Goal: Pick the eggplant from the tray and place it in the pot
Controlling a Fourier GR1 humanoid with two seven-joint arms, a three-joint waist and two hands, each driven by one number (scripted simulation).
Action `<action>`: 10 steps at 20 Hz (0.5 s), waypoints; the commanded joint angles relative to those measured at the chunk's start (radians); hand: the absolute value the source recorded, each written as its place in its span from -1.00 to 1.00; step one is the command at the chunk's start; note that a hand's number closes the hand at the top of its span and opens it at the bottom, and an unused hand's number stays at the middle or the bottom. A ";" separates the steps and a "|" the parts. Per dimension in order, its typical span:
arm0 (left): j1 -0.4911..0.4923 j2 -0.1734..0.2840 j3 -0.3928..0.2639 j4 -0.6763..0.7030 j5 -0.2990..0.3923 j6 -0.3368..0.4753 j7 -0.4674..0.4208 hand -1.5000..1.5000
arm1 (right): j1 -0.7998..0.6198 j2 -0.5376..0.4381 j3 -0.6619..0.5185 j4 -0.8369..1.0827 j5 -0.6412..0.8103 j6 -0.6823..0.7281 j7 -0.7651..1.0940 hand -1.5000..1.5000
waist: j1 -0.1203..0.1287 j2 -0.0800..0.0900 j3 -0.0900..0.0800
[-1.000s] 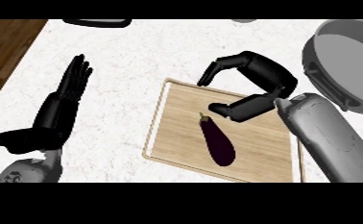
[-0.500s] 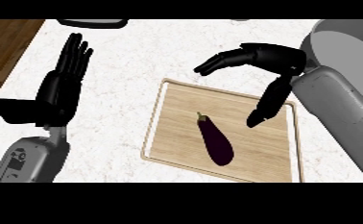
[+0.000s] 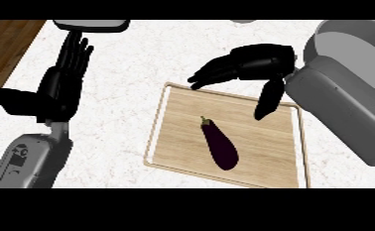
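Observation:
A dark purple eggplant (image 3: 219,144) lies on the wooden tray (image 3: 176,145), stem end pointing up-left. My right hand (image 3: 253,66) hovers above the tray's far edge with its fingers spread and its thumb pointing down toward the tray, holding nothing. It stands apart from the eggplant. The grey pot (image 3: 343,39) shows at the right edge, partly hidden behind my right forearm. My left hand (image 3: 62,79) rests open at the left, fingers up.
A light grey, dark-rimmed rounded object (image 3: 92,25) sits at the top left of the white counter. A wooden floor shows past the counter's edge (image 3: 16,39) at the far left. A small grey thing (image 3: 244,21) peeks in at the top.
My right hand has gone from curled near the eggplant's stem to spread open and has risen toward the tray's far edge. The eggplant stays on the tray.

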 commanded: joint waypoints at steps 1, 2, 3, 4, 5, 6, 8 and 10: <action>-0.002 0.004 0.027 0.029 0.021 -0.025 -0.003 0.00 | -0.062 0.065 0.090 0.099 0.100 0.066 -0.158 -1.00 | -0.018 -0.009 -0.001; -0.017 0.019 0.030 0.003 0.018 -0.018 0.034 0.00 | -0.078 0.054 0.106 0.102 0.104 0.089 -0.154 -1.00 | -0.023 -0.013 -0.001; 0.012 0.024 0.029 -0.016 0.017 -0.022 0.032 0.00 | -0.061 0.049 0.139 0.115 0.133 0.064 -0.177 -1.00 | -0.021 -0.014 -0.001; -0.021 0.015 0.040 0.029 0.009 -0.009 0.025 0.00 | -0.097 0.127 0.157 0.141 0.142 0.053 -0.116 -1.00 | -0.023 -0.012 -0.002; 0.003 0.008 0.057 0.042 0.013 -0.013 -0.011 0.00 | -0.067 0.089 0.155 0.108 0.127 0.075 -0.141 -1.00 | -0.043 -0.017 -0.002; -0.041 0.020 0.050 0.022 -0.009 0.012 0.040 0.00 | -0.083 0.113 0.172 0.114 0.147 0.068 -0.111 -1.00 | -0.046 -0.019 -0.001; -0.001 -0.021 0.032 0.036 -0.021 0.016 0.004 0.00 | -0.087 0.130 0.172 0.145 0.163 0.066 -0.096 -1.00 | -0.051 -0.020 -0.002; -0.012 -0.015 0.043 0.038 -0.012 0.001 0.005 0.00 | -0.080 0.138 0.208 0.192 0.184 0.060 -0.122 -1.00 | -0.047 -0.017 -0.002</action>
